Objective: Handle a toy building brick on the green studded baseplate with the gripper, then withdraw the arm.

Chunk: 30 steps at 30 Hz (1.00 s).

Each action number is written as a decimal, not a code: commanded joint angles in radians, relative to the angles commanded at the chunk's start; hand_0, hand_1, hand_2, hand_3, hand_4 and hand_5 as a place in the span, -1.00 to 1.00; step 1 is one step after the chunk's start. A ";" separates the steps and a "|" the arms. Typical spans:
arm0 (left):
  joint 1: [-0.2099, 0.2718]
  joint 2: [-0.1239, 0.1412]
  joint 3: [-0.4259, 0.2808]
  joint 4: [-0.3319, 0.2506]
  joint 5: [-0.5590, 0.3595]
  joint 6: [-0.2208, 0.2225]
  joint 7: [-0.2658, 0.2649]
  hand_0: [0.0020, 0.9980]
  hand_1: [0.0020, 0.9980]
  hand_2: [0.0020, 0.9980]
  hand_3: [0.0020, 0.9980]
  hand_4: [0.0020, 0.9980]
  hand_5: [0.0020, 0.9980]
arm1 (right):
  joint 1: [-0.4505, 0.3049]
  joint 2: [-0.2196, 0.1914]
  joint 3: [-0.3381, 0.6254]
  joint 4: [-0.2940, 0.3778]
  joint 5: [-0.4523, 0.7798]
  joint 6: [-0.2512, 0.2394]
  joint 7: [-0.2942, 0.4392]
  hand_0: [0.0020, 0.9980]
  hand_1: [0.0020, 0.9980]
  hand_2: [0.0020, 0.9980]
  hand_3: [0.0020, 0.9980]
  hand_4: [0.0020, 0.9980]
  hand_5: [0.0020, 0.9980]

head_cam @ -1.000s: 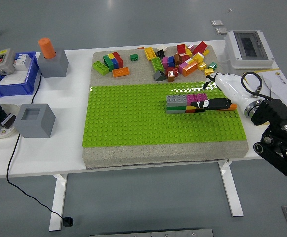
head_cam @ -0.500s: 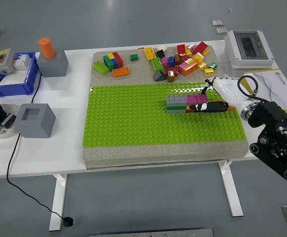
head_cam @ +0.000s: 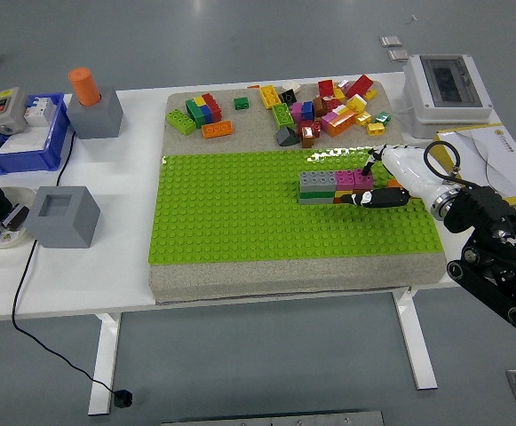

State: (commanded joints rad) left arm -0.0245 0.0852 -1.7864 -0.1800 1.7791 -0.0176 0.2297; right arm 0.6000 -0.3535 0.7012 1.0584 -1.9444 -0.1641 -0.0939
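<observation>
The right hand (head_cam: 380, 182), white-shelled with black fingers, reaches in from the right; whether it grips anything cannot be told. Its fingertips touch the small row of grey, green and magenta toy bricks (head_cam: 335, 186) standing right of centre on the green studded baseplate (head_cam: 240, 213).

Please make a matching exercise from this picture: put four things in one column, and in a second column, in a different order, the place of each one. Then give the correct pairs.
Things
1. orange cylinder
2. blue bin
3. grey and pink brick row
4. white electrical box

Places
A. on the green studded baseplate, beside the right hand
B. far right corner of the table
C. standing in a grey block at the far left
D. at the table's left edge, holding switch parts

Pairs: 1-C, 2-D, 3-A, 4-B
</observation>
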 joint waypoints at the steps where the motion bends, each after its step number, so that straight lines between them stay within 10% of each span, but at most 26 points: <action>1: 0.000 0.000 0.000 0.000 0.000 0.000 0.000 0.58 0.60 0.51 -0.13 1.00 0.77 | 0.000 0.001 -0.001 -0.002 0.000 -0.001 0.001 0.68 0.62 0.72 0.12 1.00 0.57; 30: 0.002 -0.001 0.001 0.000 -0.005 0.002 0.000 0.58 0.60 0.51 -0.13 1.00 0.77 | -0.010 0.017 0.012 -0.029 0.007 -0.026 0.018 0.67 0.61 0.71 0.14 1.00 0.55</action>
State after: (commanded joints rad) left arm -0.0226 0.0842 -1.7854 -0.1800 1.7740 -0.0157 0.2294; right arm 0.5896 -0.3361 0.7135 1.0291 -1.9371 -0.1902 -0.0756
